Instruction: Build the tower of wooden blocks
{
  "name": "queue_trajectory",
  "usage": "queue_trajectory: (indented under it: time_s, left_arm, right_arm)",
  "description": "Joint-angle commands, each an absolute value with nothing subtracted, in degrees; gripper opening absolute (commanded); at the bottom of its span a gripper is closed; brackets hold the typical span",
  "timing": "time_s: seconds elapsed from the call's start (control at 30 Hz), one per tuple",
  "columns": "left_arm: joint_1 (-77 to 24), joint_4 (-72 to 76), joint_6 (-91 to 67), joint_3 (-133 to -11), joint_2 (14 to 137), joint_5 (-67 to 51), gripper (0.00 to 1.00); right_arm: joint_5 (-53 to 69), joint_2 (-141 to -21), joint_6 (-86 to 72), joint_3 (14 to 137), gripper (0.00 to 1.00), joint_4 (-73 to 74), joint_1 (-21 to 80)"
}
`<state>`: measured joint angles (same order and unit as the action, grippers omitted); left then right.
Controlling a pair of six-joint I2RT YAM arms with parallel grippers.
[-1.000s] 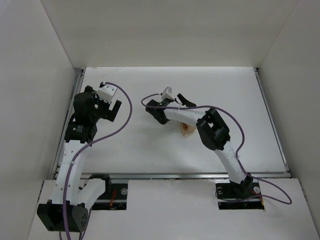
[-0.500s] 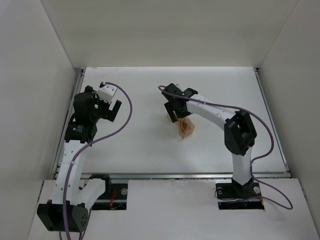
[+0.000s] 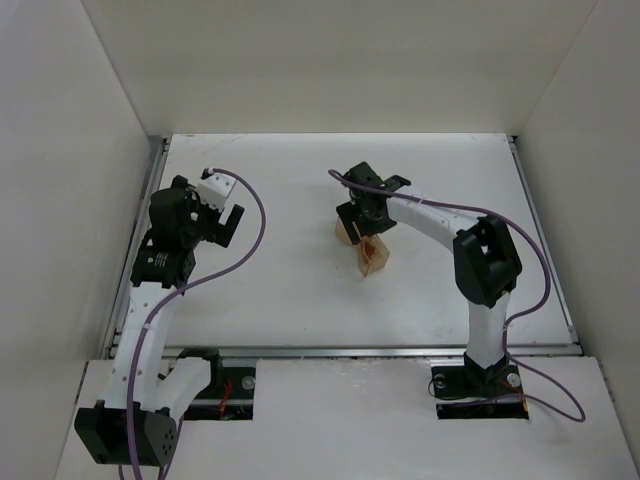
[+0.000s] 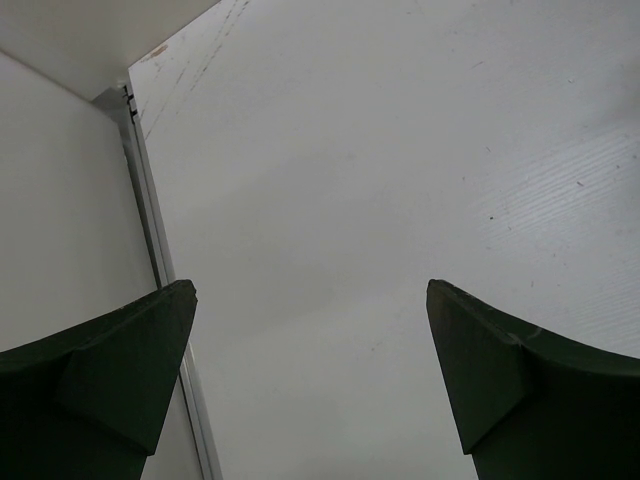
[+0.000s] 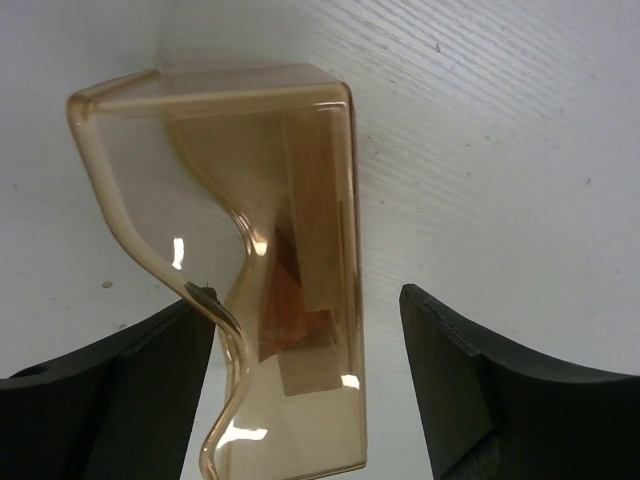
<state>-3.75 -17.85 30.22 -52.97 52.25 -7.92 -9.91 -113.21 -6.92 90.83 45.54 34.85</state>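
Observation:
A clear amber plastic case [image 5: 300, 150] lies on the white table between my right gripper's open jaws [image 5: 308, 300]. Seen through it are a slim pale tan post [image 5: 320, 210] and a reddish-brown roof-shaped piece [image 5: 290, 300]. The case's wavy edge overlaps my left fingertip [image 5: 190, 330]; the right fingertip [image 5: 440, 340] stands apart from it. In the top view the right gripper [image 3: 365, 215] hovers at the table's middle over the amber case [image 3: 372, 257]. My left gripper [image 3: 225, 215] is open and empty at the far left, with only table between its fingers [image 4: 310, 290].
In the top view, part of the amber case shows just left of my right gripper. A metal rail [image 4: 150, 230] and the left wall run beside my left gripper. White walls enclose the table on three sides.
My right arm has swung right and straightened, turning its gripper down over the amber case, which was partly hidden under the arm before. The left arm has barely moved.

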Motion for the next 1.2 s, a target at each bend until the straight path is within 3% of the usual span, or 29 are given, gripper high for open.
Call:
queue_trajectory:
  time_s: [0.0,0.23,0.3,0.47,0.5,0.6,0.73,0.93,1.17]
  left_arm:
    - [-4.0,-17.2,30.8,-52.9,50.9,-8.8,1.0]
    - [-4.0,-17.8,31.3,-53.4,50.9,-8.8,1.0]
    - [-4.0,-17.8,31.3,-53.4,50.9,-8.8,1.0]
    - [-4.0,-17.8,31.3,-53.4,50.9,-8.8,1.0]
    - [-4.0,-17.8,31.3,-53.4,50.9,-8.8,1.0]
    - [-4.0,-17.8,31.3,-53.4,50.9,-8.8,1.0]
    - [-4.0,-17.8,31.3,-53.4,51.4,-8.8,1.0]
    - [-4.0,-17.8,31.3,-53.4,51.4,-8.8,1.0]
    - [-4.0,-17.8,31.3,-53.4,51.9,-7.7,1.0]
  right_arm:
    - [-5.5,-110.1,-6.2,90.6,0.78,40.3,35.0]
    - [-5.3,-110.7,-6.2,90.0,0.56,39.5,34.5]
    - [-5.3,-110.7,-6.2,89.5,0.42,39.5,34.5]
    - [-7.1,-110.1,-6.2,88.9,0.21,39.5,33.9]
    - [-7.6,-109.4,-6.2,88.9,0.11,39.5,33.9]
    - [-12.5,-108.1,-7.1,88.9,0.0,39.5,33.9]
    - [-30.5,-108.8,-12.9,93.0,0.0,43.8,33.9]
    - [-54.2,-119.4,-19.9,98.6,0.0,54.5,35.7]
    - [-62.0,-126.6,-23.5,105.0,0.0,59.3,40.8]
